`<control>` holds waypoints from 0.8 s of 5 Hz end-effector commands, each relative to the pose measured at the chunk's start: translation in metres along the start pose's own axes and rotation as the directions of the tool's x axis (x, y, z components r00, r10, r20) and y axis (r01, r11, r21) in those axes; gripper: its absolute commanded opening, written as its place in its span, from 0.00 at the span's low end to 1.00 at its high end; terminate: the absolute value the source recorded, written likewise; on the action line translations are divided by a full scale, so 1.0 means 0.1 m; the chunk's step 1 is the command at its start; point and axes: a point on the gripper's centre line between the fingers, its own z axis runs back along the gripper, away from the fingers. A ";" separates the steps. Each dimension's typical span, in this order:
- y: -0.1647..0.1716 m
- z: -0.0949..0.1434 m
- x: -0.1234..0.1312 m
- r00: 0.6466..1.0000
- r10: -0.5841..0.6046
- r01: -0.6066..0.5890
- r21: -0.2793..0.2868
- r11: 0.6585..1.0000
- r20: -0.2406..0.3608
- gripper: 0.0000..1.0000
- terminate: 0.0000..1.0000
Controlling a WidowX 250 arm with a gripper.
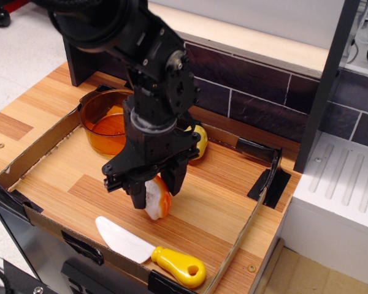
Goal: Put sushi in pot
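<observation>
the claw (154,190) pinches the sushi (157,199) (orange side facing right). the pot (104,122) sits far left on the desk (221,202).

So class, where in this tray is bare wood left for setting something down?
Free: right half, between the potato toy, the knife and the tray's right wall; also the left strip below the pot. Crowded: the centre, where the claw straddles the sushi.
</observation>
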 end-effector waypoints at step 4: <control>-0.18 0.86 1.13 0.960 0.278 -0.281 -0.110 0.954 -0.036 0.00 0.00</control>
